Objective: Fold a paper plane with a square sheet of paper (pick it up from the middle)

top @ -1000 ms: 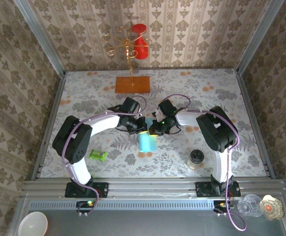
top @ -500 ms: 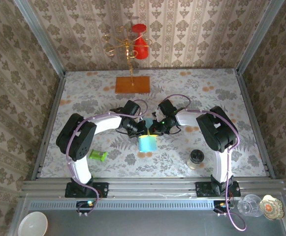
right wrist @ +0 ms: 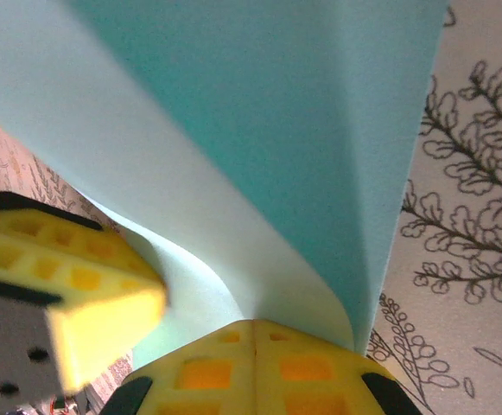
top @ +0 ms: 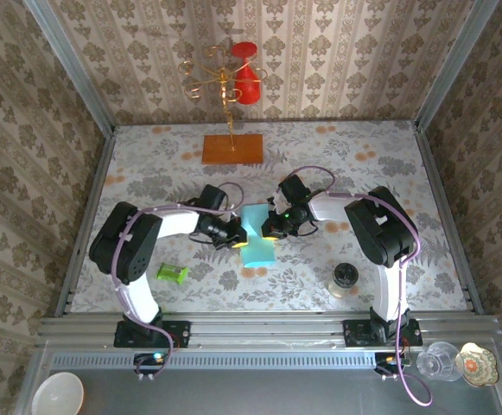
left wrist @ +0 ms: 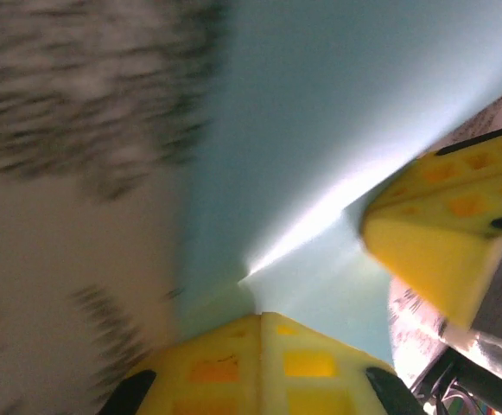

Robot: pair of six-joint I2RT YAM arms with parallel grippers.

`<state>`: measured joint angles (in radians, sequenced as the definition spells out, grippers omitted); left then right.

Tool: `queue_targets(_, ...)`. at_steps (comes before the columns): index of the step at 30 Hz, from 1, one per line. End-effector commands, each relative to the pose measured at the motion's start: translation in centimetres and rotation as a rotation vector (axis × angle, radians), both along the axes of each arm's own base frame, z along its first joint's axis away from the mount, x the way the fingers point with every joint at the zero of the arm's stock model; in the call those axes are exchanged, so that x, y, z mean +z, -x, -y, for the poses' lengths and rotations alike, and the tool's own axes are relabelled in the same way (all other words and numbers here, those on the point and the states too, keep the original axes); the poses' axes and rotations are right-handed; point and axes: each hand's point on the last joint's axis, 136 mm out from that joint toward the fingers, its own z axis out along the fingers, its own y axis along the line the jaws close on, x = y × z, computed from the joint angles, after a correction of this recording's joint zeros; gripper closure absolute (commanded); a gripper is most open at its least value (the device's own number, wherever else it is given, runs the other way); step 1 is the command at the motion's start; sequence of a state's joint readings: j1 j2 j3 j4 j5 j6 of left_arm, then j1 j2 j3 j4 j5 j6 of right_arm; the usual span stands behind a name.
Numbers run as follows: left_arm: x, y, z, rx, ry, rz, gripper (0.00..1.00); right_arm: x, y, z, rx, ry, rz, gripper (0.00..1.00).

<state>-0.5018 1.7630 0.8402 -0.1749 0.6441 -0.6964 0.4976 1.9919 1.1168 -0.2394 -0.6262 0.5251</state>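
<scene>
The light-blue square sheet of paper (top: 256, 244) rests bent between my two grippers on the middle of the table. My left gripper (top: 232, 236) is shut on its left edge and my right gripper (top: 273, 227) is shut on its right edge. From the left wrist, the yellow fingertips (left wrist: 262, 316) meet where a crease in the sheet (left wrist: 337, 104) ends, and the right gripper's finger (left wrist: 432, 233) is close by. From the right wrist, the sheet (right wrist: 276, 130) curls up out of the closed jaws of the gripper (right wrist: 253, 324), with the left gripper's finger (right wrist: 69, 285) beside it.
An orange wooden board (top: 232, 149) lies at the back, carrying a gold wire stand with a red glass (top: 245, 73). A small green wrapped packet lies front left. A dark-lidded jar (top: 345, 278) stands front right.
My left gripper has swung left and slightly nearer, pulling its edge of the sheet. The paper now spreads wider between the grippers. The right gripper has barely moved.
</scene>
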Motion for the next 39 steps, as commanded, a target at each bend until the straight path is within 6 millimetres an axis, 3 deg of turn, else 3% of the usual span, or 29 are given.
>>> queue_targets(1, -1.6, 1.1, -5.3, 0.092, -0.102, -0.068, 0.93, -8.5, 5.6, 7.7, -0.043, 0.383, -0.219, 0.98)
queue_targets(4, 1.4, -0.3, -5.3, 0.113, -0.059, 0.01, 0.93, -8.4, 5.6, 7.7, -0.044, 0.38, -0.219, 0.98)
queue_targets(9, 6.5, -2.2, -0.6, 0.067, 0.076, 0.146, 0.92, -8.4, 5.5, 7.6, -0.051, 0.373, -0.221, 0.98)
queue_targets(12, 6.5, -2.4, 2.6, 0.015, 0.109, 0.161, 0.92, -8.5, 5.5, 7.5, -0.053, 0.368, -0.222, 0.98)
queue_targets(18, 3.7, -2.7, 6.0, 0.022, 0.136, 0.068, 0.92, -8.6, 5.6, 7.5, -0.059, 0.367, -0.226, 0.98)
queue_targets(20, 2.7, -2.6, 5.6, 0.031, 0.116, 0.053, 0.92, -8.6, 5.6, 7.5, -0.062, 0.369, -0.228, 0.98)
queue_targets(24, -0.3, -2.7, 2.8, 0.085, 0.032, 0.024, 0.92, -8.8, 5.7, 7.7, -0.057, 0.379, -0.23, 0.98)
queue_targets(27, -2.6, -2.5, -0.8, 0.161, -0.053, -0.024, 0.93, -8.8, 5.8, 8.0, -0.053, 0.393, -0.227, 0.98)
queue_targets(29, -3.1, -2.8, -2.9, 0.227, -0.061, -0.037, 0.93, -8.9, 5.9, 8.1, -0.056, 0.395, -0.229, 0.98)
queue_targets(32, -2.5, -3.2, -5.2, 0.292, -0.053, -0.027, 0.92, -9.0, 5.9, 8.1, -0.057, 0.394, -0.232, 0.98)
queue_targets(35, -0.8, -3.7, -6.3, 0.308, -0.043, 0.012, 0.92, -8.9, 5.8, 8.1, -0.057, 0.393, -0.23, 0.98)
queue_targets(39, 2.8, -4.4, -4.5, 0.262, 0.017, 0.09, 0.92, -8.8, 5.8, 8.0, -0.056, 0.39, -0.228, 0.98)
